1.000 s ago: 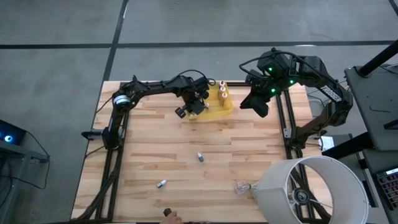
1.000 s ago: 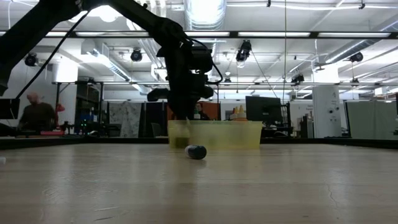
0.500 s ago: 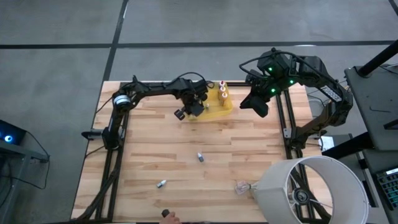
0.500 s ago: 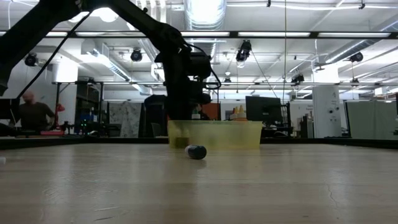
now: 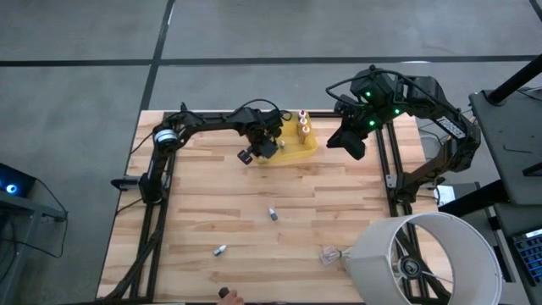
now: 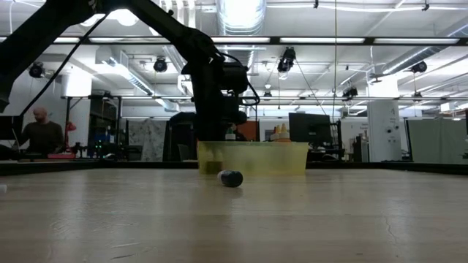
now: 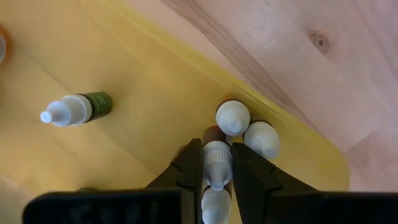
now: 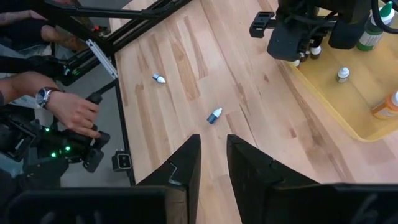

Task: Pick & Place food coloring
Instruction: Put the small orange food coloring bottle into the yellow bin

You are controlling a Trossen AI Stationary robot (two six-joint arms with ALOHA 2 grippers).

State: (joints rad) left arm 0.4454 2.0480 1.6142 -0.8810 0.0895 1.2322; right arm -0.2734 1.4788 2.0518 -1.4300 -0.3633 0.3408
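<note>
- Now the left gripper [image 7: 217, 180] clamps a small bottle [image 7: 216, 160] upright, just above the yellow tray [image 7: 149, 93], beside two standing bottles.
- Right gripper [image 8: 212, 163] waits empty, fingers slightly apart.

Table [image 5: 254, 246]: pale wood planks with light and darker tan strips and visible grain. Tray [image 5: 298, 151]: translucent yellow. Some bottles standing in the tray [image 5: 303, 125]: orange-red bodies, white caps. Another bottle standing in the tray [image 7: 78, 109]: dark green body, white cap. Bottle between the left gripper [image 7: 216, 177] fingers: white cap. Both arms and grippers: black. Loose bottle on the table [image 8: 215, 115]: blue body, white cap.
</note>
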